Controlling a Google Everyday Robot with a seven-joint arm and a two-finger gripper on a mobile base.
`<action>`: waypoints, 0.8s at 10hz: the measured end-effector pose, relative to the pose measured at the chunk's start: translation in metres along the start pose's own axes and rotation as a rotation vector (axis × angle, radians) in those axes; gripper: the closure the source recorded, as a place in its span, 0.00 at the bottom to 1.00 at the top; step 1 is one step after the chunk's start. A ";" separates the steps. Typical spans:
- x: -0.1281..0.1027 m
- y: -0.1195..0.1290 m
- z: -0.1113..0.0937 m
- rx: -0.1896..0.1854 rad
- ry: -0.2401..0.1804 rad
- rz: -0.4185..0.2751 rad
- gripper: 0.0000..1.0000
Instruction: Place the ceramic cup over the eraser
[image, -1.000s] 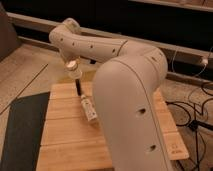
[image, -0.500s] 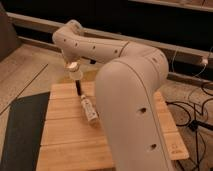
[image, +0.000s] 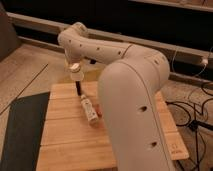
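Holding the ceramic cup (image: 76, 75) in closed jaws, the gripper (image: 75, 67) hangs over the far edge of the wooden table (image: 70, 145).

Gripper sits at the end of the white arm (image: 135, 95), which reaches in from the right and curls down at the far left; the jaws are clamped on the small off-white cup, upright, just under the wrist. The eraser (image: 79, 90), a narrow black bar, lies on the slats directly below the cup, its far end at the cup's base; contact between the two cannot be told. A longer white bar (image: 89, 111) lies just nearer, almost end to end with the eraser. A dark mat (image: 20, 130) borders the table's left side. Cables (image: 195, 107) trail on the floor to the right.
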 end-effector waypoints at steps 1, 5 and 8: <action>0.002 -0.003 0.004 -0.002 0.005 0.003 0.83; 0.005 -0.007 0.012 -0.005 0.014 0.003 0.83; 0.007 -0.005 0.017 -0.012 0.014 -0.009 0.83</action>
